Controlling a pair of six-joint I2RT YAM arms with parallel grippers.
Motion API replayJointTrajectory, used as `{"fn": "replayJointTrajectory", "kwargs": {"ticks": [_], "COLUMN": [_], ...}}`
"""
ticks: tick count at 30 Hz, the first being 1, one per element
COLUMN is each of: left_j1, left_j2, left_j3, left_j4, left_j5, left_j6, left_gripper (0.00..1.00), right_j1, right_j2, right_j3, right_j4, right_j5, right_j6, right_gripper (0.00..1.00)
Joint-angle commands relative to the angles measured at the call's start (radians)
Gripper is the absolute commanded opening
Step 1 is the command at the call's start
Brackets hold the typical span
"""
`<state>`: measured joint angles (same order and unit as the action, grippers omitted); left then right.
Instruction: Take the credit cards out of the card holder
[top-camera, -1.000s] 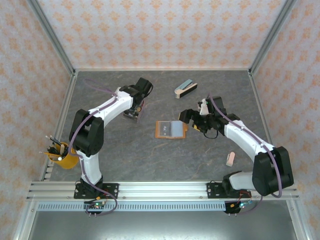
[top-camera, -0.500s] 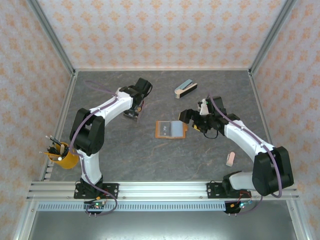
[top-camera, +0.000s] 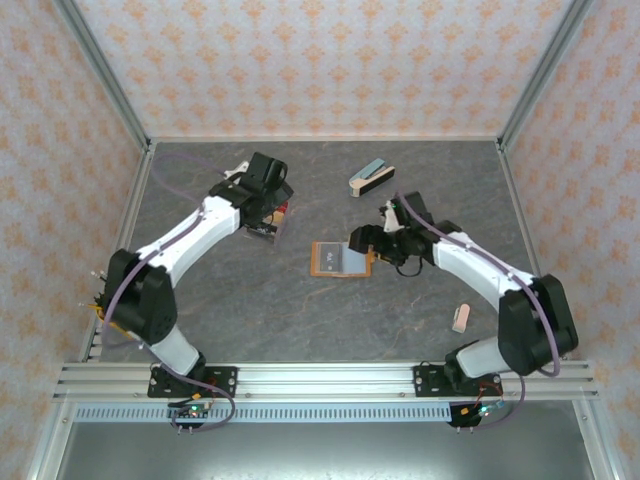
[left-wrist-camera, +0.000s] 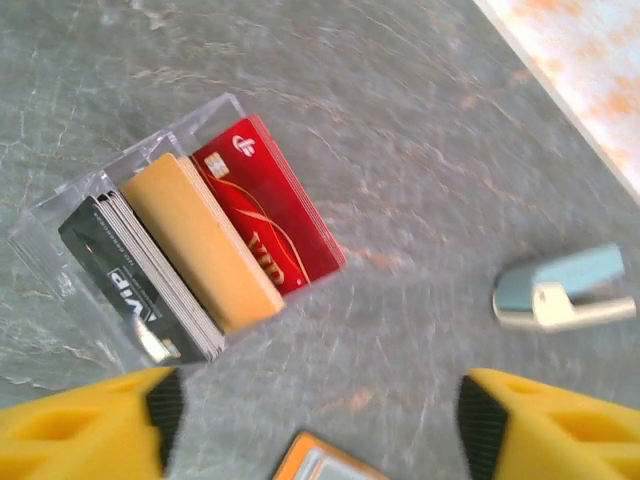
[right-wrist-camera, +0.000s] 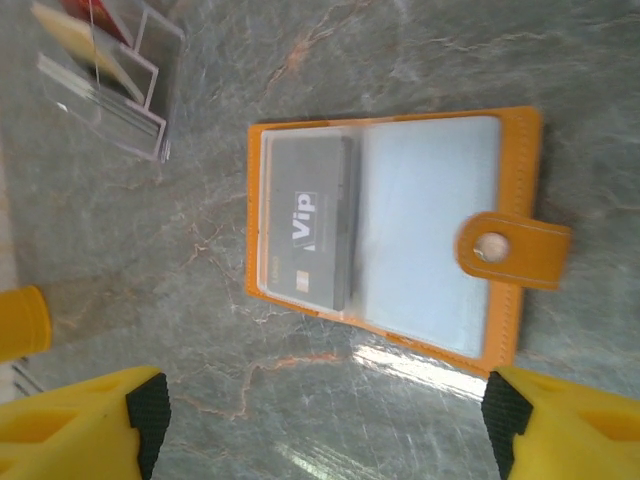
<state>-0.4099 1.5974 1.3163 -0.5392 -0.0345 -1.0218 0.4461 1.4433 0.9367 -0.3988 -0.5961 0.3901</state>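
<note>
At mid-frame on the tabletop (top-camera: 250, 300), the open card holder (top-camera: 342, 258) lies long axis left to right, just left of the spread right hand (top-camera: 364, 240). The left hand (top-camera: 262, 212), also spread, hangs farther off, upper left. A black card (right-wrist-camera: 305, 225) fills one pocket.

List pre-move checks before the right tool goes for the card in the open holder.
1. Card holder open, flat on the table: ok.
2. Black VIP card in its pocket, face visible: ok.
3. Right tool open, empty: ok.
4. Left tool open, empty, by the clear card box: ok.
5. Card holder pinned against sliding: not ok, nothing touches it.
6. More cards in the other pocket: none.
</note>
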Motion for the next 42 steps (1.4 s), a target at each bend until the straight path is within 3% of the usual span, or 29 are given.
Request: {"fn": "replayJointTrajectory", "kwargs": {"ticks": [1, 5, 8, 12, 19, 24, 30, 37, 42], "left_j1": [0.006, 0.011, 0.015, 0.016, 0.017, 0.016, -0.007, -0.07, -0.097], "left_j2": [-0.083, -0.17, -0.213, -0.238, -0.204, -0.168, -0.103, 0.031, 0.123], "left_j3": [-0.094, -0.183, -0.227, -0.266, -0.293, -0.338, -0.379, -0.366, -0.328], "left_j4": [0.012, -0.022, -0.04, -0.032, 0.029, 0.114, 0.261, 0.386, 0.419], "left_j5": [0.095, 0.085, 0.091, 0.114, 0.246, 0.343, 0.505, 0.602, 0.621], "left_j6": [0.136, 0.179, 0.197, 0.206, 0.272, 0.281, 0.276, 0.248, 0.241], "left_gripper": [0.86, 0.98, 1.0, 1.0, 1.0, 1.0, 0.83, 0.59, 0.49], "right_j1": [0.077, 0.16, 0.202, 0.211, 0.21, 0.211, 0.207, 0.189, 0.174], "right_j2": [0.077, 0.211, 0.301, 0.398, 0.484, 0.526, 0.544, 0.536, 0.523], "right_j3": [0.096, 0.217, 0.296, 0.364, 0.408, 0.411, 0.389, 0.339, 0.31], "right_j4": [-0.074, -0.156, -0.208, -0.251, -0.306, -0.317, -0.312, -0.265, -0.235], "right_j5": [0.169, 0.332, 0.393, 0.322, 0.367, 0.376, 0.385, 0.337, 0.296], "right_j6": [-0.051, -0.106, -0.158, -0.218, -0.23, -0.221, -0.222, -0.219, -0.218], "right_gripper": [0.81, 0.79, 0.79, 0.77, 0.74, 0.59, 0.49, 0.44, 0.41]}}
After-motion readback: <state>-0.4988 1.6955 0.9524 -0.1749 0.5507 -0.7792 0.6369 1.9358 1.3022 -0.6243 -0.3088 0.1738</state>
